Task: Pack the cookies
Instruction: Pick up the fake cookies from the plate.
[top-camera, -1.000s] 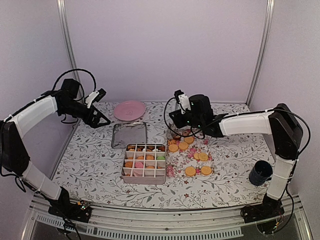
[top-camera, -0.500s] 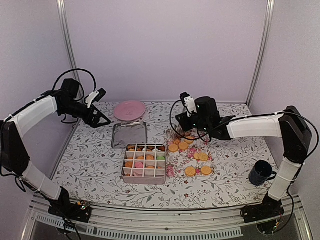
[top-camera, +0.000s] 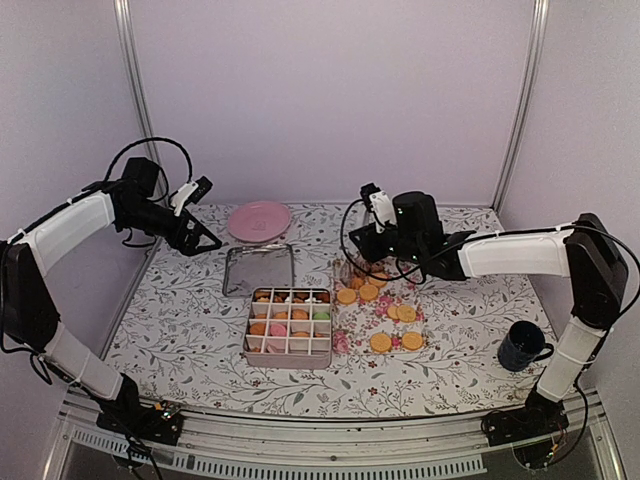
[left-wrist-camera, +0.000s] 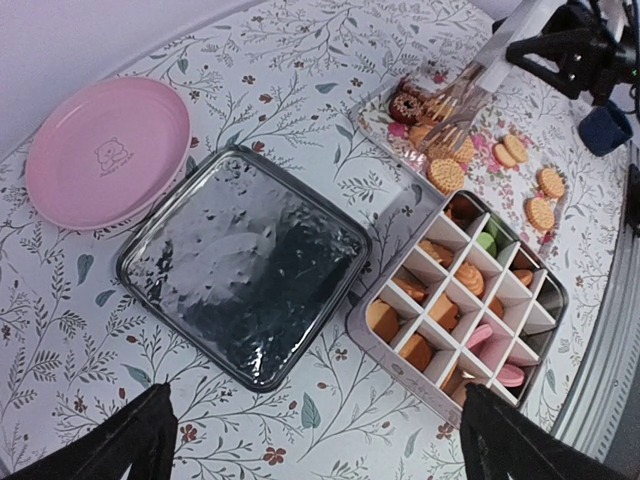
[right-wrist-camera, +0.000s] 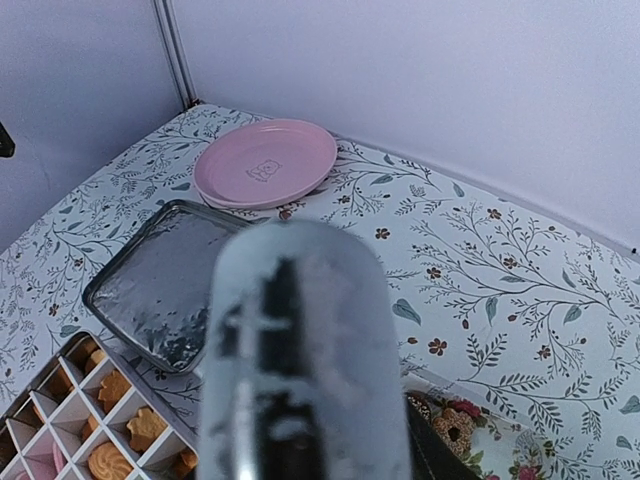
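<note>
While the right hand (top-camera: 370, 242) gripped a pair of slim metal tongs (left-wrist-camera: 468, 85), their tips appeared parted over the small round cookies (left-wrist-camera: 446, 176) heaped just beneath it on the flowered rectangular tray (top-camera: 347, 338). The step looked like picking one up; next the tips would need to close squarely on a single biscuit and carry it to a vacant cell. Beside that hand, the white-partitioned square box (left-wrist-camera: 365, 325) held golden, pink and green biscuits, with several cells bare. Between the hands lay a shiny square metal lid (left-wrist-camera: 245, 265) and a round pink plate (left-wrist-camera: 105, 150), both unfilled. The left hand (top-camera: 205, 240) hung spread wide, grasping nothing.
</note>
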